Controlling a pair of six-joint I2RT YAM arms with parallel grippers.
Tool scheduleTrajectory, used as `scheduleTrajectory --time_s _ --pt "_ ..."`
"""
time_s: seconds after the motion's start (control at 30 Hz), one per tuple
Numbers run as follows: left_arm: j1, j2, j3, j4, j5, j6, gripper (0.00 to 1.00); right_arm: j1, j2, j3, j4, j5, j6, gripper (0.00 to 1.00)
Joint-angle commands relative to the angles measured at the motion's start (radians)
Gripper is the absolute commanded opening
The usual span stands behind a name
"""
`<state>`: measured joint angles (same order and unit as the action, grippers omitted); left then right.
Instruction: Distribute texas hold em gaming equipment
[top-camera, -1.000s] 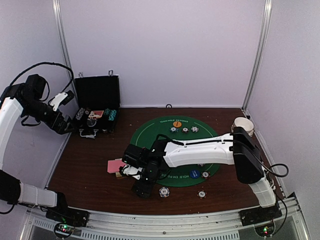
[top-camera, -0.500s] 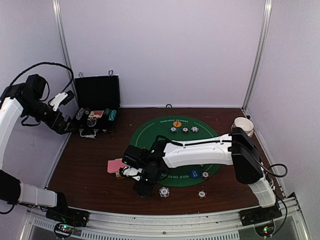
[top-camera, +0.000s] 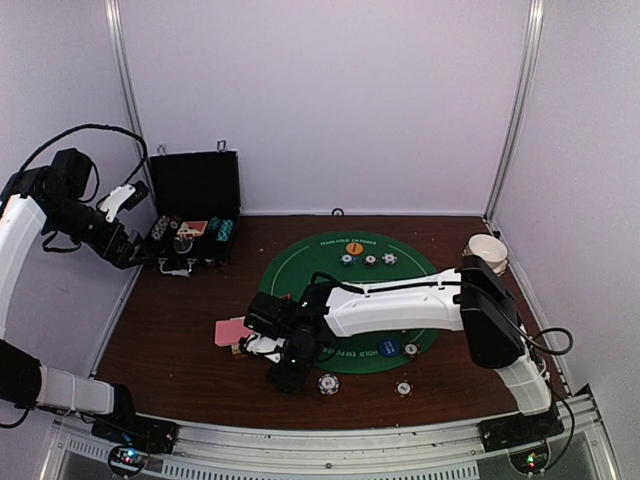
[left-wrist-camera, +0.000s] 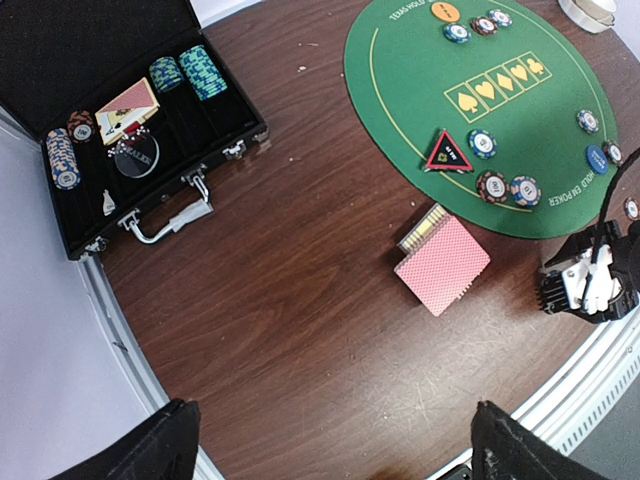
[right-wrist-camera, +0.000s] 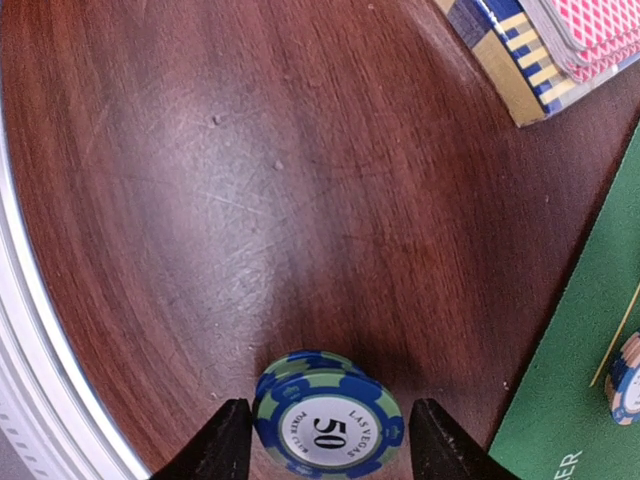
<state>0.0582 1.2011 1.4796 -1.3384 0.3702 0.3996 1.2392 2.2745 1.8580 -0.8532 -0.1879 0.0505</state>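
Note:
My right gripper (right-wrist-camera: 330, 420) is shut on a small stack of blue-and-green "50" poker chips (right-wrist-camera: 328, 418), low over the brown table just left of the green mat (right-wrist-camera: 580, 380). From above, that gripper (top-camera: 284, 377) hides the stack, and another chip (top-camera: 328, 384) lies just to its right. Pink-backed cards (left-wrist-camera: 442, 262) lie on a card box on the table beside the mat. On the mat are a black-red triangle marker (left-wrist-camera: 447, 153) and several chips (left-wrist-camera: 508, 188). My left gripper (left-wrist-camera: 340, 440) hangs open and empty, high above the table's left side.
The open black case (left-wrist-camera: 60, 60) at the back left holds chip stacks (left-wrist-camera: 200, 70) and cards. A white cup (top-camera: 487, 248) stands at the right edge. The table's metal rim (right-wrist-camera: 30, 330) runs close in front of the right gripper.
The right gripper's jaws have hardly changed. The left arm has not moved.

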Motion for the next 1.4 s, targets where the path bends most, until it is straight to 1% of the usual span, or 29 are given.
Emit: scheduleTrajectory --time_s 0.0,0.27,0.37,0.5,1.0,1.2,1.37 --pt "0.006 -0.012 0.021 -0.003 0.005 0.016 0.98 0.004 0.014 0.004 -0.007 -0.008 -0.005 0.54" --pt "0.006 -0.012 0.018 -0.003 0.004 0.018 0.98 0.004 -0.005 0.007 -0.006 -0.002 -0.004 0.41" --pt "0.006 -0.014 0.016 -0.003 0.004 0.018 0.98 0.003 -0.019 0.01 -0.006 -0.001 -0.005 0.38" --pt "0.006 -0.012 0.016 -0.003 0.004 0.016 0.98 0.003 -0.027 0.009 -0.006 0.003 -0.003 0.29" --pt "0.006 -0.016 0.01 -0.003 0.001 0.018 0.98 0.008 -0.087 0.024 -0.03 0.024 0.002 0.28" --pt "0.006 -0.018 0.008 -0.003 -0.001 0.019 0.98 0.004 -0.149 0.006 -0.026 0.054 0.016 0.28" --pt "0.006 -0.016 0.008 -0.002 0.0 0.019 0.98 -0.025 -0.202 -0.029 -0.027 0.069 0.049 0.26"
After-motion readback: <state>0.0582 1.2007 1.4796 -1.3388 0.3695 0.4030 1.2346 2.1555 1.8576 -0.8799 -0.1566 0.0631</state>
